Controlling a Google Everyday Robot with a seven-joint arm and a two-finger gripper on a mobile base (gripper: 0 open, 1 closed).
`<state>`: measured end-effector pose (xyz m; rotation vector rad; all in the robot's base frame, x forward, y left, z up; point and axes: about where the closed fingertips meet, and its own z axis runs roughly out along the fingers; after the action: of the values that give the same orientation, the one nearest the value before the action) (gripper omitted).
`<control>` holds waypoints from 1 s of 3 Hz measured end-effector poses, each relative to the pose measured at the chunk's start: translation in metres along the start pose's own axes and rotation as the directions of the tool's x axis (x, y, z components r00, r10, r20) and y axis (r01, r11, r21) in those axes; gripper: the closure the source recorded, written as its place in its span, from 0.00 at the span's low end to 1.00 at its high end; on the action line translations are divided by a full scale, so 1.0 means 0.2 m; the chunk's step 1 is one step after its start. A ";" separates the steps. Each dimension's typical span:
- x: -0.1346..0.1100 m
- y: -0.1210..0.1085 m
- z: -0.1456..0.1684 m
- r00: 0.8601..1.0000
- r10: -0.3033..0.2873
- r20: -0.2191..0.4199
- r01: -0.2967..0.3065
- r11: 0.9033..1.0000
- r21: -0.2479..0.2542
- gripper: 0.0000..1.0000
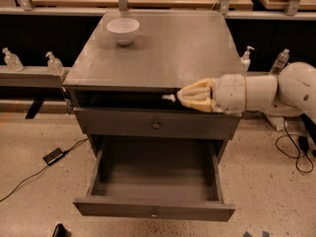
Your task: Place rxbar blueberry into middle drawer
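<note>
My gripper point(180, 97) reaches in from the right at the level of the cabinet's front top edge, above the open middle drawer point(113, 209). Its tan fingers point(195, 95) are closed on the rxbar blueberry point(169, 98), of which only a small dark tip with a pale patch shows at the fingertips. The middle drawer is the lowest one, pulled far out, and its deep grey box holds nothing that I can see. Its small round knob point(154, 214) sits centred on the front.
A shut grey drawer with a knob point(156, 125) sits just above the open one. A white bowl point(123, 30) stands at the back left of the cabinet top point(163, 53). Clear bottles point(54, 63) stand on side ledges. A cable and adapter point(53, 155) lie on the floor at left.
</note>
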<state>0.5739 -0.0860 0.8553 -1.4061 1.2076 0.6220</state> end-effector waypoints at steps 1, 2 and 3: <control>0.11 0.25 -0.03 0.999 0.025 0.022 -0.022 0.994 -0.110 1.00; 0.29 0.38 -0.01 0.999 0.024 -0.037 -0.030 0.985 -0.170 1.00; 0.52 0.50 -0.01 0.991 0.023 -0.128 -0.045 0.984 -0.171 1.00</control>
<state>0.5183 -0.1067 0.7237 -1.5929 1.3044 0.6843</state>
